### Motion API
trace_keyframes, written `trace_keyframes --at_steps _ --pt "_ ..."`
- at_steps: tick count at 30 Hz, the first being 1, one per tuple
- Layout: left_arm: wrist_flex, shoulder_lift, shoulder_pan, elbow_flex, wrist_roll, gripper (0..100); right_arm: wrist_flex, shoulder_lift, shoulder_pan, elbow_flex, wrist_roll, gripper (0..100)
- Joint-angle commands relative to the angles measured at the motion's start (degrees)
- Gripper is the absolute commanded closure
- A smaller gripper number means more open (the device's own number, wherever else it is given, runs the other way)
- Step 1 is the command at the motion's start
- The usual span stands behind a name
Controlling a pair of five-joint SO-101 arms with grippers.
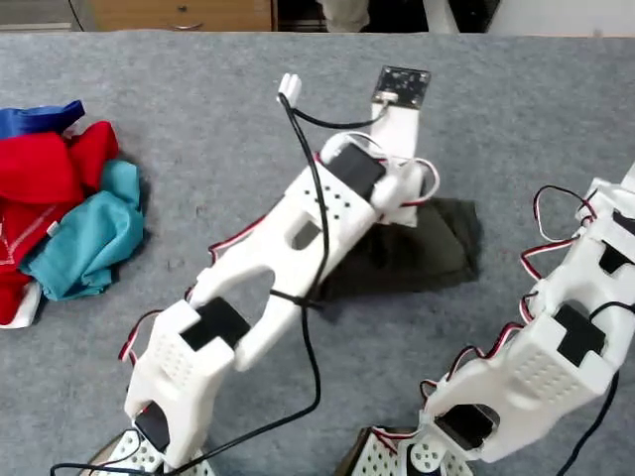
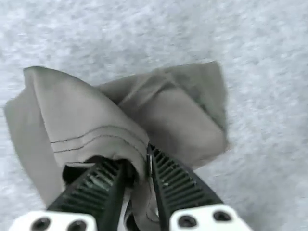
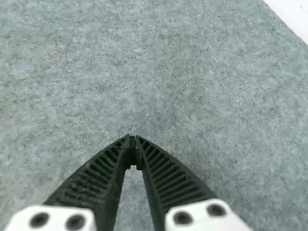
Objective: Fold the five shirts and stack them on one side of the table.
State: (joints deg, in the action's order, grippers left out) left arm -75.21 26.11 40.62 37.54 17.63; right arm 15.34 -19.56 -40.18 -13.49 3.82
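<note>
Shirts in red, teal and blue [image 1: 69, 198], heaped unfolded at left side of grey felt table [image 1: 198, 119]. Olive shirt [image 1: 437, 248] mid-table, partly folded. Left gripper [image 2: 139, 161] pinching its lifted hem; right gripper [image 3: 132, 142] pressed together over bare felt. Risk, probably: thin pinch slipping, or dragging whole bundle and undoing folds.
</note>
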Motion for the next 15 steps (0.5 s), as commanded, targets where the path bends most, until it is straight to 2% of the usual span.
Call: trace_keyframes --at_steps 1,5,12,15 --pt "3.5 0.8 1.8 3.0 5.0 88 -1.2 -0.1 -1.1 4.4 0.6 99.3" --pt "6.8 4.3 2.3 3.2 11.7 84 -1.2 -0.4 -1.5 4.5 0.5 99.3" --pt "8.3 5.9 2.5 7.4 11.8 86 -1.3 -0.4 -1.8 4.5 0.4 99.3" --pt "7.2 5.3 0.6 8.7 10.3 86 -1.3 -0.4 -1.8 4.5 0.5 99.3"
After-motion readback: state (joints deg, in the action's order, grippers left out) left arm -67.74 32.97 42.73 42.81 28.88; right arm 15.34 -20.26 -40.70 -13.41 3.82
